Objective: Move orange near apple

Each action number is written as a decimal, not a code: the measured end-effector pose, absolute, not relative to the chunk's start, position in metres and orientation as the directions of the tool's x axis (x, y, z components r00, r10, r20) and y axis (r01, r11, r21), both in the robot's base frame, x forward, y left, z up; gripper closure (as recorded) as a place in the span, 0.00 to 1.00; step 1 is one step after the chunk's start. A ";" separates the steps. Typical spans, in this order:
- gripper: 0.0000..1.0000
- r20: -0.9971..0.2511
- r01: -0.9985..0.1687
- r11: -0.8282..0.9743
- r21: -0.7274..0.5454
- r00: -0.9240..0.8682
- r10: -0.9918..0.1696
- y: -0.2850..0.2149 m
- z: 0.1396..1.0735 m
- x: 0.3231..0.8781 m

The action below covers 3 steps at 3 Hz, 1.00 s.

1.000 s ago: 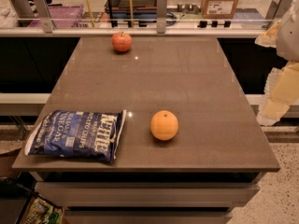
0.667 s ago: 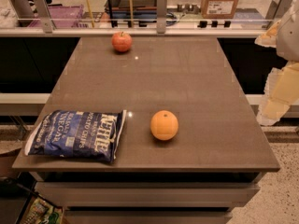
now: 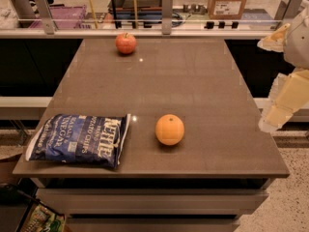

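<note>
One table (image 3: 193, 81) is seen, brown and flat, and on it three things are counted: one blue bag of potato chips (image 3: 79, 140), one orange (image 3: 169, 129) and one apple (image 3: 125, 43). The bag is laid flat at the near left corner. The orange is set just right of the bag, near the front edge and apart from it. The apple is placed at the far edge, left of centre, well apart from the orange. The cream-coloured arm is held off the right side of the table, with the pincer (image 3: 282, 103) hung beside the right edge, over the floor and touching nothing. The pincer is released. Against the earlier frames, a slight shift left is noted in the arm, none in fruit or bag.
</note>
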<state>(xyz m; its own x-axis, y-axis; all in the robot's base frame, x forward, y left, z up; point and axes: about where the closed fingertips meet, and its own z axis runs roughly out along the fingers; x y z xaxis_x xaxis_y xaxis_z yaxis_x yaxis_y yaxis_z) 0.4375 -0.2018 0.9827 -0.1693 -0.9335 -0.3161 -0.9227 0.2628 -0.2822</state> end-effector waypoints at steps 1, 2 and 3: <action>0.00 -0.393 -0.930 0.258 -0.260 -0.142 -0.909 -0.191 0.971 0.439; 0.00 -0.462 -0.935 0.265 -0.236 -0.132 -0.877 -0.181 0.959 0.438; 0.00 -0.543 -0.937 0.273 -0.218 -0.116 -0.832 -0.171 0.941 0.438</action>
<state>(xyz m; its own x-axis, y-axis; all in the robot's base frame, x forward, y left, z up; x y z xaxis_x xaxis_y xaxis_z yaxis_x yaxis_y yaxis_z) 0.4383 -0.1706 0.9411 -0.1160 -0.8317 -0.5429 -0.9370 0.2730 -0.2179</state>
